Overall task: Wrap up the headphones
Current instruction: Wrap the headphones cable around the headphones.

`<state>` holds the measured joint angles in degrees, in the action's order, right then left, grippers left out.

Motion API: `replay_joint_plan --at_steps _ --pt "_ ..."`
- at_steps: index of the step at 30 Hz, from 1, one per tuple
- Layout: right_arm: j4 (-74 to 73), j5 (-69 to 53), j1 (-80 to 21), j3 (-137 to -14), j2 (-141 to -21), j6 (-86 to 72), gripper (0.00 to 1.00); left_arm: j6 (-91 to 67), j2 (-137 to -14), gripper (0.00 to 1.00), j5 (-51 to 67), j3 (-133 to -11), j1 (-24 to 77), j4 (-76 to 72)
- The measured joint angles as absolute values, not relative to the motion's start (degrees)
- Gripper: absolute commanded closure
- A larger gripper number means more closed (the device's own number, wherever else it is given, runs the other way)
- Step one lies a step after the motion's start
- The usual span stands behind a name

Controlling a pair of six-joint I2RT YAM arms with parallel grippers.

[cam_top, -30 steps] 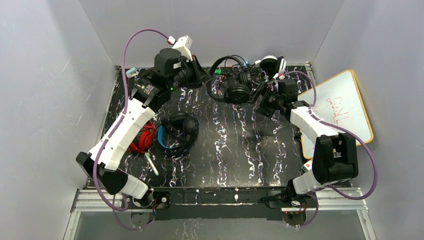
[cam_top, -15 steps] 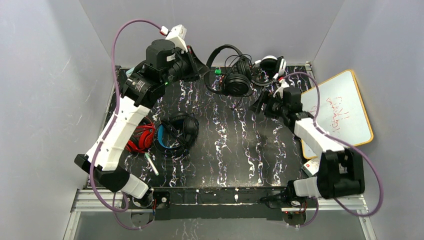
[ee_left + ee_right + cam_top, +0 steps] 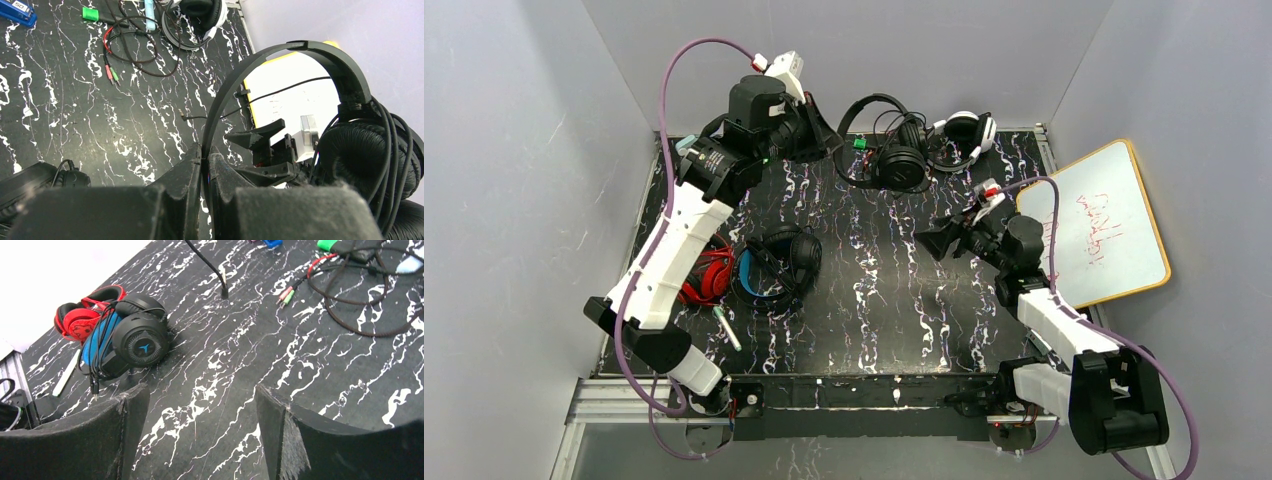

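The left gripper (image 3: 205,156) is clenched on the headband (image 3: 300,47) of the all-black headphones (image 3: 896,160), holding them up well above the worktop (image 3: 894,300), probably as an anchor for winding. Several turns of cable (image 3: 395,135) already circle the ear cup (image 3: 365,155); the plug end (image 3: 223,289) trails loose toward the middle. The right gripper (image 3: 200,400) is released, jaws wide on nothing, over the right-middle, well apart from those headphones and facing the loose plug, seemingly ready to fetch it. The red pair (image 3: 709,275) and blue-banded pair (image 3: 779,262) lie together by the left edge.
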<state>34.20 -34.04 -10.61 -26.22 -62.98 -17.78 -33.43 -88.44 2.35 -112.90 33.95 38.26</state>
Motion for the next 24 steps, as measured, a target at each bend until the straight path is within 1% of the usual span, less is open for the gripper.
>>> replay_joint_plan --at_steps 8,14,16,18,19,23,24 --pt "43.46 -35.88 -10.61 -24.88 -62.76 -16.64 0.2 -33.67 -88.53 1.0 2.37 -113.3 33.95 38.24" --pt "49.84 -39.53 -11.11 -28.03 -67.99 -16.27 0.2 -34.09 -88.53 1.0 2.57 -113.34 33.95 38.24" --pt "51.57 -40.42 -11.73 -29.5 -70.08 -16.21 0.23 -34.3 -88.53 1.0 2.66 -113.43 33.95 38.24" --pt "52.77 -40.95 -12.36 -31.11 -72.16 -16.12 0.3 -34.52 -88.53 1.0 2.81 -113.54 33.95 38.26" --pt "53.23 -41.23 -12.64 -32.21 -73.34 -16.05 0.36 -34.57 -88.53 1.0 2.85 -113.56 33.95 38.22" --pt "55.13 -42.17 -13.28 -36.67 -77.34 -15.62 0.95 -34.92 -88.53 1.0 3.07 -113.78 33.95 38.22" --pt "55.37 -42.22 -13.28 -37.43 -77.95 -15.38 0.99 -35.0 -88.51 1.0 3.09 -113.78 33.95 38.22"
